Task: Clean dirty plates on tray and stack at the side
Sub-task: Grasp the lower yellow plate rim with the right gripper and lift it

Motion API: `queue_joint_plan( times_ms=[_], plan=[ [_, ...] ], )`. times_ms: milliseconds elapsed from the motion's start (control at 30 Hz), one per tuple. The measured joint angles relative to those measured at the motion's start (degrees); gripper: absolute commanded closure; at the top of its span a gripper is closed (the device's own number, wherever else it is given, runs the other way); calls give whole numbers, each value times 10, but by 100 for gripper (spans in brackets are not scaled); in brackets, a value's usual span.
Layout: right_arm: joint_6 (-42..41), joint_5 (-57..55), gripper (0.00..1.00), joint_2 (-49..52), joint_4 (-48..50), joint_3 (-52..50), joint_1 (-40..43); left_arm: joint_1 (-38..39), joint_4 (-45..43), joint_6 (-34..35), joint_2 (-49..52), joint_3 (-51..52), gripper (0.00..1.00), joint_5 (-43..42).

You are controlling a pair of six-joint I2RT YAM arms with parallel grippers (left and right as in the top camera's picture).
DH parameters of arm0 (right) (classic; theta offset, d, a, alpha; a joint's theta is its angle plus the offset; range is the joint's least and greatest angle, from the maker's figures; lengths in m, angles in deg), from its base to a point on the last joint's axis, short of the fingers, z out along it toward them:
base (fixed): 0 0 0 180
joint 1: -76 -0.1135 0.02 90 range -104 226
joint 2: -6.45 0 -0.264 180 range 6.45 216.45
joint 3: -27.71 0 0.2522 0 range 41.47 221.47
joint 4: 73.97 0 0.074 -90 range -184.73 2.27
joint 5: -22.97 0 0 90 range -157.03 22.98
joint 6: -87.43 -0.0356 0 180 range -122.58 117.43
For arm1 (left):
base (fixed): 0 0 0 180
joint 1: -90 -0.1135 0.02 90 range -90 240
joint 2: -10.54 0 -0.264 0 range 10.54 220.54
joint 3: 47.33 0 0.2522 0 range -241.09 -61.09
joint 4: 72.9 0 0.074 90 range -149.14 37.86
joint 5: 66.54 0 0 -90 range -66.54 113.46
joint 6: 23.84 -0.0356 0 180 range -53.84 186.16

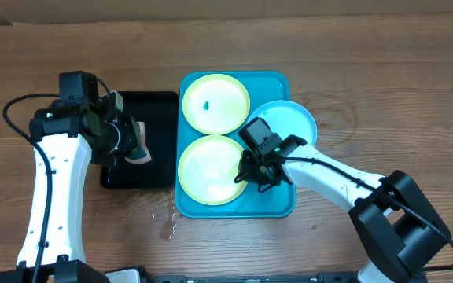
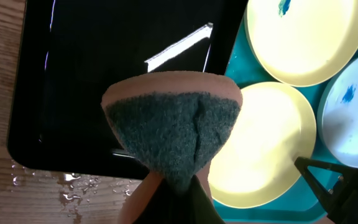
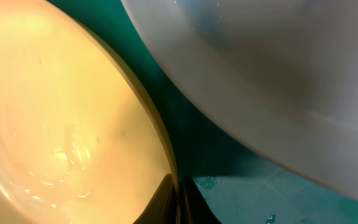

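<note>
**A:** Overhead, what's the biggest thing on the table (image 1: 384, 55)?

**B:** The turquoise tray (image 1: 278, 206), right in the middle. Just to its left is a smaller black tray (image 1: 154, 102), wet and shiny, with water drops on the wood near its front corner.

**A:** And the plates?

**B:** All three are at the turquoise tray. The far yellow-green plate (image 1: 215, 103) fills the back left corner and has a small blue smudge on it. The near yellow-green plate (image 1: 209, 169) lies just in front of it and looks clean and glossy. The light blue plate (image 1: 289, 122) lies across the tray's right rim, partly out over the table, and the left wrist view shows blue marks on it.

**A:** What are the arms doing?

**B:** The left gripper (image 1: 128, 135) hangs over the black tray, clamped on a sponge (image 2: 173, 130) with its dark scouring side facing up. The right gripper (image 1: 254, 174) is at the near plate's right edge. From its wrist camera, the fingers are pinched together on that plate's rim.
</note>
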Motion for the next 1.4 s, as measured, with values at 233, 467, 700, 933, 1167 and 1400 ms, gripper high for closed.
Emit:
queue_joint_plan(
  times_ms=[233,467,700,933,1167,1400],
  plan=[
    [0,13,96,0,-19,0,0,0,0,-3,0,0,96,0],
    [1,17,96,0,-95,41,0,0,-9,-4,0,0,96,1],
    [3,13,96,-2,-178,112,0,0,-8,-4,0,0,96,8],
    [16,-17,96,-2,-261,189,0,0,-8,-4,0,0,96,16],
    [27,-29,96,-9,-258,243,0,0,-4,-4,0,1,96,16],
    [29,-35,96,-9,-155,244,0,0,0,-4,0,1,96,22]
  ],
)
